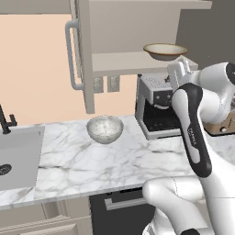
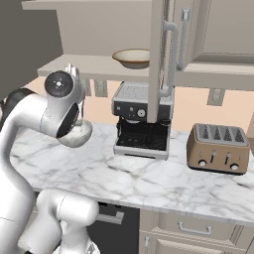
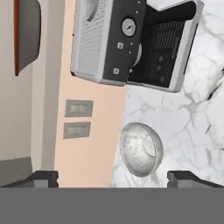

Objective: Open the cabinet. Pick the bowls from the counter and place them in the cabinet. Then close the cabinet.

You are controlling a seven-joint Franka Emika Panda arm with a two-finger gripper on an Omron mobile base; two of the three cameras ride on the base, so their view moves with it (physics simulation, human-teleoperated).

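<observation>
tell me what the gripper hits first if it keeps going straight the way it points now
Probably the marbled bowl on the counter: in the hand view it sits between the open gripper tips. Depth is unclear, so the peach wall behind could come first.

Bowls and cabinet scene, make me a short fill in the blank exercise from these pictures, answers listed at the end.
1. The tan bowl sits inside the open ____.
2. The marbled bowl rests on the ____.
3. Behind the marbled bowl to its right stands a ____ machine.
4. The brown appliance beside that machine in the right base view is a ____.

Missing words: cabinet; counter; coffee; toaster.
</observation>
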